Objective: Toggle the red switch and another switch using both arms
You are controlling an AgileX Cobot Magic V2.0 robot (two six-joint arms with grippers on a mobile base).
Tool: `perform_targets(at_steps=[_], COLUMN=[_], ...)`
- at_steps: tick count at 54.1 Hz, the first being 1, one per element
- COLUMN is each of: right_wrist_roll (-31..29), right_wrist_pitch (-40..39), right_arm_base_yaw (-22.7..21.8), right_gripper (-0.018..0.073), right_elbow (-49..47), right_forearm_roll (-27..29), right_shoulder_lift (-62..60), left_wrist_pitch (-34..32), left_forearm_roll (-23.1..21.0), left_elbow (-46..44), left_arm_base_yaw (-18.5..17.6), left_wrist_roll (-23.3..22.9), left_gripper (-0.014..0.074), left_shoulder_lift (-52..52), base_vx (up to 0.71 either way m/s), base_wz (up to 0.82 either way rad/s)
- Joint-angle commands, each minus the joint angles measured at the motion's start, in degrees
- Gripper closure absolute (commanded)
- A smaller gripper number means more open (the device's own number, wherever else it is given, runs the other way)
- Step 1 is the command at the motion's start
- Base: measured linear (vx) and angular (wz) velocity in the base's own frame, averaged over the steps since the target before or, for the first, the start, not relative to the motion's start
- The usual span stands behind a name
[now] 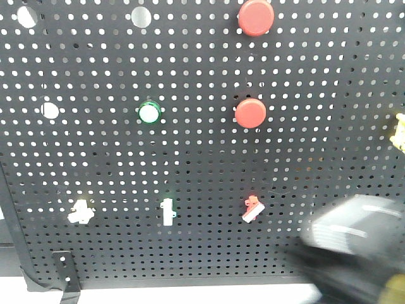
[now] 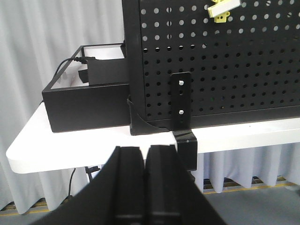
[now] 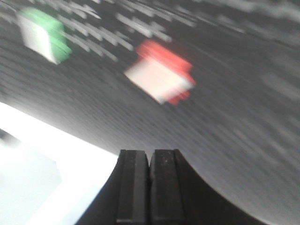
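Observation:
The red switch [image 1: 252, 208], a small red-based toggle with a white lever, sits low on the black pegboard [image 1: 190, 164]. In the right wrist view the red switch [image 3: 161, 77] is blurred, above and ahead of my right gripper [image 3: 150, 152], which is shut on nothing and apart from it. The front view shows my right arm [image 1: 354, 253] only as a largely pale blur at the lower right. The pale yellow toggle [image 1: 81, 211] sits low on the left. My left gripper [image 2: 144, 149] is shut and empty, well below that yellow toggle [image 2: 224, 8].
A green-based toggle [image 1: 167, 212] sits between the two switches. Higher up are two round red push buttons [image 1: 250, 113], a green-ringed button [image 1: 149, 113] and a yellow clip-like piece [image 1: 400, 130]. A bracket [image 2: 180, 105] clamps the board to the white table [image 2: 234, 133], beside a black box [image 2: 84, 105].

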Motion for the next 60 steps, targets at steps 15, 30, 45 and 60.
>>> perform_targets(at_steps=[15,30,45,60], right_wrist_roll=[-0.74,-0.76,-1.19,-1.19], right_wrist_pitch=[-7.54,5.72,1.83,1.23], right_arm_base_yaw=[-18.01,-22.11,-18.36,-18.16], right_gripper=[0.0566,0.0566,0.0566,0.0566], right_elbow=[29.07,36.91,36.84,36.84], right_forearm_roll=[1.58,1.77,0.69,0.69], right_shoulder_lift=[-35.01,-57.04,-56.57,-56.57], left_wrist_pitch=[-4.20,-4.20,-4.27,-4.27], left_forearm_roll=[-0.46,-0.46,-0.46,-0.46], left_elbow=[1.09,1.09,1.09,1.09], left_arm_base_yaw=[0.09,0.09,0.09,0.09], left_wrist_roll=[-0.63,-0.63,-0.63,-0.63], left_gripper=[0.0594,0.0594,0.0594,0.0594], left_shoulder_lift=[-0.97,-0.97,-1.00,-1.00], base_vx=[0.00,0.00,0.00,0.00], base_wz=[0.00,0.00,0.00,0.00])
